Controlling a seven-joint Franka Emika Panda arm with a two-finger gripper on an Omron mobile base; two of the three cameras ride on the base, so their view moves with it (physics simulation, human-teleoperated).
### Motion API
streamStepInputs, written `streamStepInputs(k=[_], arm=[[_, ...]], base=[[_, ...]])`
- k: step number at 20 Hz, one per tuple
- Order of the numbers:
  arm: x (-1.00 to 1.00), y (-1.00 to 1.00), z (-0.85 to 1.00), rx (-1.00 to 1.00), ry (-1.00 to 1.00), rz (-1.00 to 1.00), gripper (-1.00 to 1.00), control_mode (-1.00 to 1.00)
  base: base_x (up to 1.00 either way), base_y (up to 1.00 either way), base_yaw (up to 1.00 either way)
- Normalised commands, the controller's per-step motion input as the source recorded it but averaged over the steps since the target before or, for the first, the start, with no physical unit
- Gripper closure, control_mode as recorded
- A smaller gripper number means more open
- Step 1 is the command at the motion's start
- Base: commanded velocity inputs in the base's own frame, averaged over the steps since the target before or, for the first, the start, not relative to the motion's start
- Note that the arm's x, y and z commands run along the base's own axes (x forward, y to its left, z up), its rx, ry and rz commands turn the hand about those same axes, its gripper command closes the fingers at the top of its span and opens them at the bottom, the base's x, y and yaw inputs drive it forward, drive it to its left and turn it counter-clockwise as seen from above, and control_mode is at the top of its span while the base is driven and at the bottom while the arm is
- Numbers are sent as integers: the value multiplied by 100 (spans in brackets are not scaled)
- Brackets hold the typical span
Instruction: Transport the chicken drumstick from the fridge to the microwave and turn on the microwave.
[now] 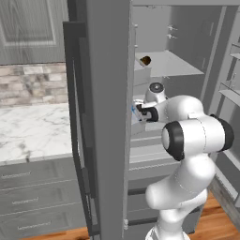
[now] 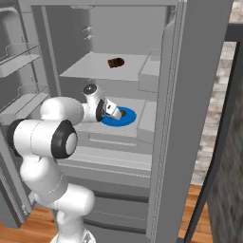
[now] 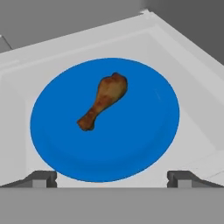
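Fridge (image 2: 199,95) shelf (pale grey): chicken drumstick (image 3: 103,100) on blue plate (image 3: 144,144); pincer (image 3: 112,179) released above.

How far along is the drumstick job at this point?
Done: the fridge stands open and the arm has reached in over the shelf. In hand: the open gripper hangs above the drumstick, which lies untouched on the blue plate. Left: grasping it, carrying it to the microwave and switching that on.
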Motion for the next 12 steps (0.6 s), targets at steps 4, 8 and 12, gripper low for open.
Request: streamStepInputs(k=[4,8,12], arm=[[28,0,-8,0,0,0,-100,-100],[23,0,-6,0,0,0,-100,-100],[25,0,-1,0,0,0,-100,-100]], base=[[0,0,0],[0,0,0],[0,0,0]])
